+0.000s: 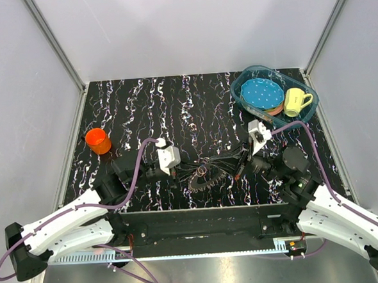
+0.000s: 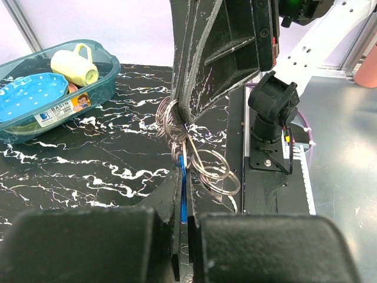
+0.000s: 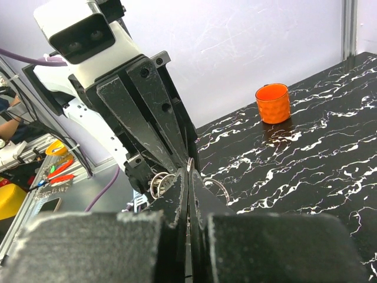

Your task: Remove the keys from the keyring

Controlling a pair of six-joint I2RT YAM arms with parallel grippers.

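An orange cup stands alone near the left edge of a black, white-veined table, well apart from a translucent blue basin at the far right corner. Inside the basin, a blue white-dotted plate lies beside a pale yellow mug. A printed label marks the basin's wall.

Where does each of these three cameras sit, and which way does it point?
Top: above and behind the arms, looking down on the table; both arms show.
Left wrist: rides the left hand, seen at the bottom, facing the right hand and blue basin.
Right wrist: rides the right hand, facing the left hand and orange cup.
Both wrist views share the pinched keyring.
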